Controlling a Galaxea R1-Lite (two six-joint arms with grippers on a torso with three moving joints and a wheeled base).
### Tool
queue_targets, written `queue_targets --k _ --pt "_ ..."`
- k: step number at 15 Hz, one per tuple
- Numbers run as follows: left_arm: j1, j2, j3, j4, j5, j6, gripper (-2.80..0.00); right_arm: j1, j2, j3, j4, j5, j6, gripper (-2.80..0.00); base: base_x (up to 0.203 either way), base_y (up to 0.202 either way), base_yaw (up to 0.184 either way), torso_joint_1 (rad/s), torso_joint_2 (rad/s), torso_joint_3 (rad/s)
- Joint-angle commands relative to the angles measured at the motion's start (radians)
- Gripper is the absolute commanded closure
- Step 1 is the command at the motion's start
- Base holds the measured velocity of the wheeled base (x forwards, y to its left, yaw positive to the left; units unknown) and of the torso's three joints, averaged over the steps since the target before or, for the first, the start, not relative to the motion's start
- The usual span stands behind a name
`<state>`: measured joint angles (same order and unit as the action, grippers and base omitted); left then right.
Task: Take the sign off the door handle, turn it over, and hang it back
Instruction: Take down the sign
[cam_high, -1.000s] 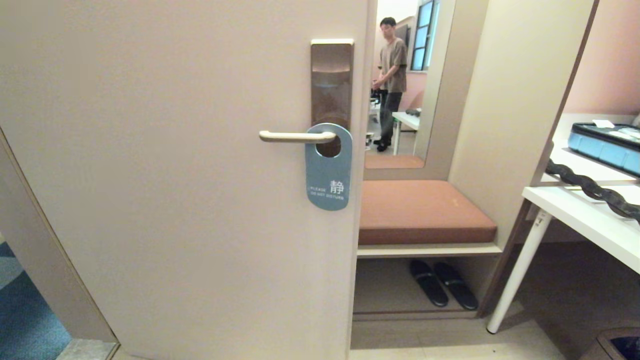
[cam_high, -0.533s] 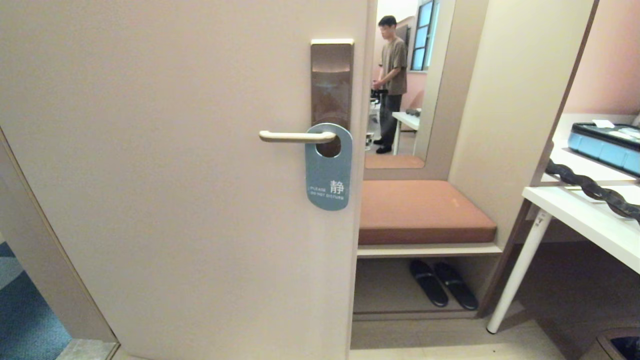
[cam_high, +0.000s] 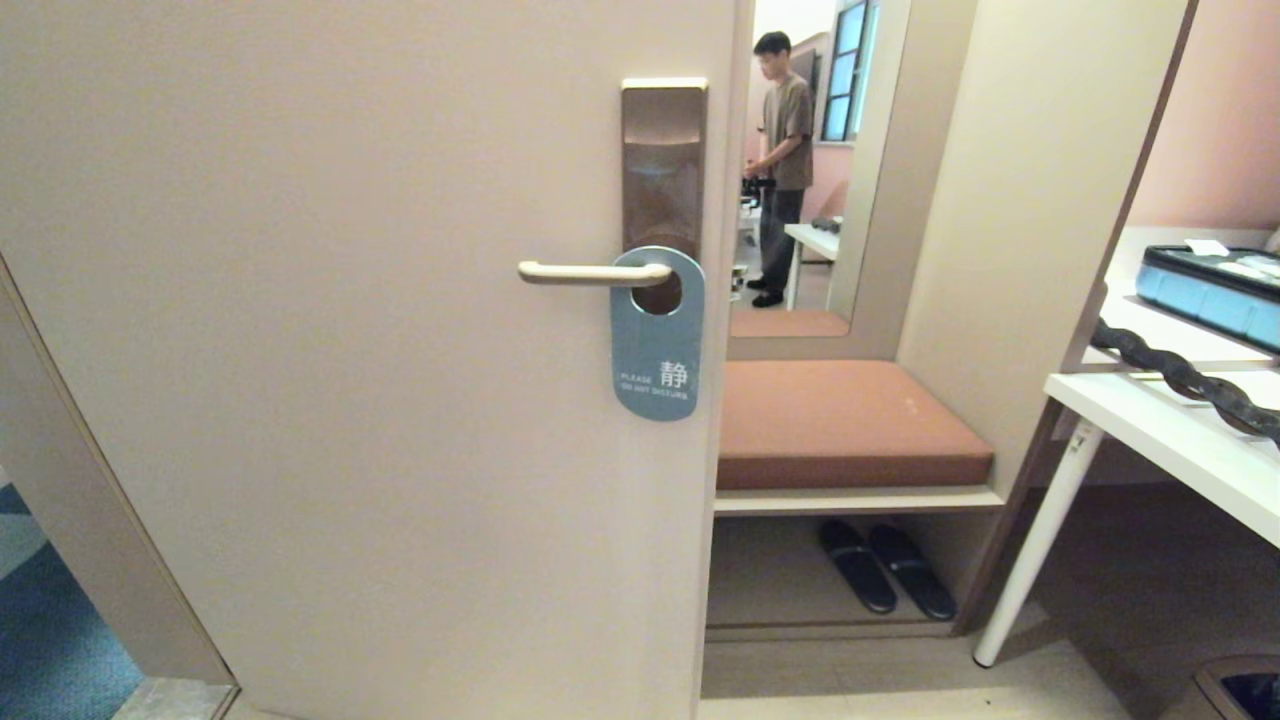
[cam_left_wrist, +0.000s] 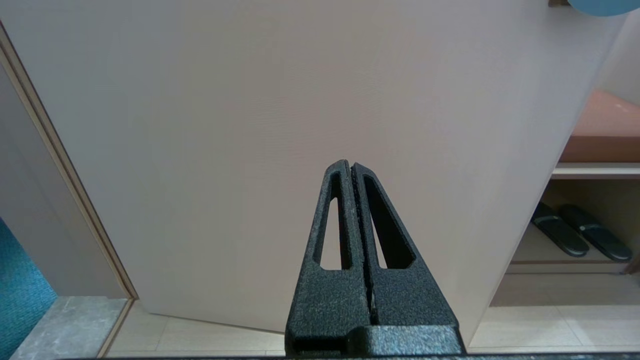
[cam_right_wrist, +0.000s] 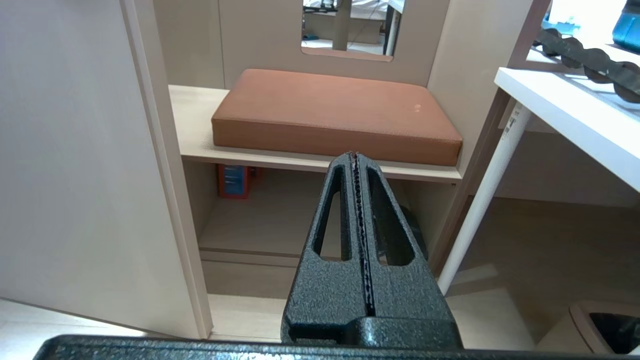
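1. Nothing of the task is done yet, as far as the views show: the sign (cam_high: 657, 335) hangs on the door handle (cam_high: 590, 272), its oval hole threaded over the lever close to the bronze-brown lock plate (cam_high: 663, 165), near the free edge of the door (cam_high: 350, 350).
2. The sign's grey-blue face with the white character faces outward, and it hangs straight down, flat against the door below the lock plate.
3. The left pincer (cam_left_wrist: 352, 167) has its fingers pressed together and holds nothing. It points at the bare lower part of the door, below the sign; only the sign's rounded bottom tip (cam_left_wrist: 597, 6) shows at the edge of that wrist view.
4. The right pincer (cam_right_wrist: 355, 156) is likewise closed and empty. It points past the door's edge toward the brown cushion (cam_right_wrist: 335, 112) on the bench shelf.
5. Neither arm appears in the head view, so both seem parked low, well apart from the handle.
6. All steps remain: reach up and grip the sign, slide it off the lever's free end, turn it so the white face shows, then thread the hole back over the lever.
7. A person (cam_high: 783, 165) is seen reflected in the mirror above the bench, well apart from the door.
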<state>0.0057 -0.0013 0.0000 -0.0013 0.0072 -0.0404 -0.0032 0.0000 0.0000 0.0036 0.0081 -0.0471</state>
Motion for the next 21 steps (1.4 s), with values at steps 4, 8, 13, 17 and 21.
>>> queue_targets --k 4,8,13,17,21 --pt "0.000 0.001 0.000 0.000 0.000 -0.001 0.00 0.000 0.000 -0.040 -0.001 0.004 -0.005 0.00 0.000 0.000 0.000 0.000 0.00 0.000" --pt "0.000 0.001 0.000 0.000 0.000 0.000 0.00 0.000 0.005 -0.117 0.008 0.033 -0.002 0.00 0.000 0.000 0.000 0.000 0.00 0.000" --pt "0.000 0.001 0.000 0.000 0.000 -0.001 0.00 0.007 0.136 -0.242 0.006 0.034 -0.001 0.00 0.000 0.000 0.000 0.000 0.00 0.000" --pt "0.000 0.001 0.000 0.000 0.000 -0.001 0.00 0.027 0.322 -0.374 0.000 0.028 0.003 0.00 0.000 0.000 0.000 0.000 0.00 0.000" --pt "0.000 0.001 0.000 0.000 0.000 -0.001 0.00 0.029 0.507 -0.457 -0.070 0.026 0.006 0.00 0.000 0.000 0.000 0.000 0.00 0.000"
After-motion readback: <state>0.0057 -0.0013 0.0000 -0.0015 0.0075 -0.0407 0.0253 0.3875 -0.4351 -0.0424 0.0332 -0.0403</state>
